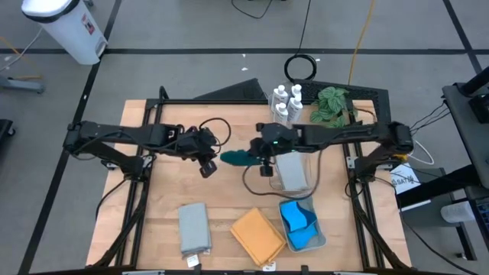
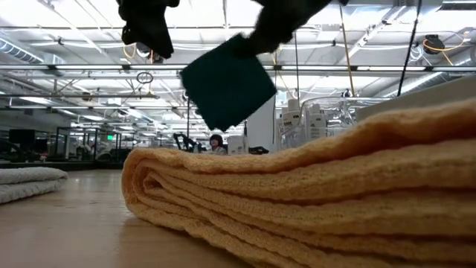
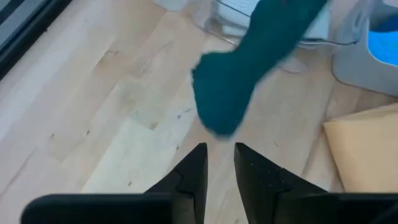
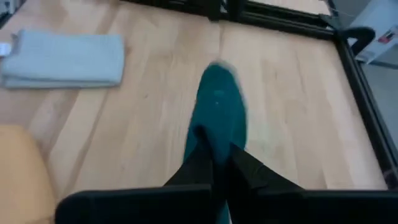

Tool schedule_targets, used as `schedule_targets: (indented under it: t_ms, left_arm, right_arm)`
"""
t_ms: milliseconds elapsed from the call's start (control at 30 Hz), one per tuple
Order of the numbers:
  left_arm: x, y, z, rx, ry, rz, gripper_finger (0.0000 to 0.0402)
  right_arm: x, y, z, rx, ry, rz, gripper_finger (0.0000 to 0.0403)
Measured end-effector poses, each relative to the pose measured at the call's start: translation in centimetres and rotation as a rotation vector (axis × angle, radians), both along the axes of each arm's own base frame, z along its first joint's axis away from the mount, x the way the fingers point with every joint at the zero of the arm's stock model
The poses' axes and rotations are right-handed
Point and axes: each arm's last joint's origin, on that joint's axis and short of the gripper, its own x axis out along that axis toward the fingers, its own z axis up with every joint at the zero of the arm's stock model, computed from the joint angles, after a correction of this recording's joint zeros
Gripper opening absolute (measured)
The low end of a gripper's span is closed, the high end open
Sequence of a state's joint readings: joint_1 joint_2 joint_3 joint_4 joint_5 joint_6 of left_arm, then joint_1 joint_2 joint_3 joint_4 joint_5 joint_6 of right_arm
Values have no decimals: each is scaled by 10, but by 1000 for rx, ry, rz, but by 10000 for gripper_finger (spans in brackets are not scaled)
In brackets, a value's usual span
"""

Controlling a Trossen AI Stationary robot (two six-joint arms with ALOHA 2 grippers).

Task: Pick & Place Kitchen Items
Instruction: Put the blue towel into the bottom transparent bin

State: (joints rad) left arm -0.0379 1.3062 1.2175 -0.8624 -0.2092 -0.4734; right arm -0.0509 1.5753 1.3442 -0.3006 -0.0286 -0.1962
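Right gripper (image 1: 260,158) pinches the teal cloth (image 1: 238,157) above mid-table; left gripper (image 1: 205,160), fingers slightly parted, holds nothing. Low down, the ribbed orange cloth (image 2: 312,186) hides the table (grippers cropped). Wrist views show the cloth limp, blurred.

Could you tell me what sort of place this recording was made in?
Probably a large robotics lab or workshop hall: a wooden table in a black frame, cables on a taped floor, and long rows of ceiling lights beyond.
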Motion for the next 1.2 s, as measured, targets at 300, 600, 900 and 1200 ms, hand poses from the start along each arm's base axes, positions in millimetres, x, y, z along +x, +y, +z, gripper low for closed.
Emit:
schedule_targets:
  t_ms: [300, 600, 900, 1200]
  left_arm:
    - [-1, -14, -1, 12, 9, -52, 87]
    - [0, -17, 0, 65, -8, -29, 88]
    - [3, -17, 3, 77, -48, -46, 88]
    - [3, -17, 3, 88, -48, -61, 88]
  right_arm:
    - [-99, -3, 4, 20, -125, -52, 0]
    - [-179, -25, -60, -121, -280, -153, 0]
    - [-206, -35, -125, -390, -223, -94, 0]
    - [-208, -28, -139, -214, -239, -141, 0]
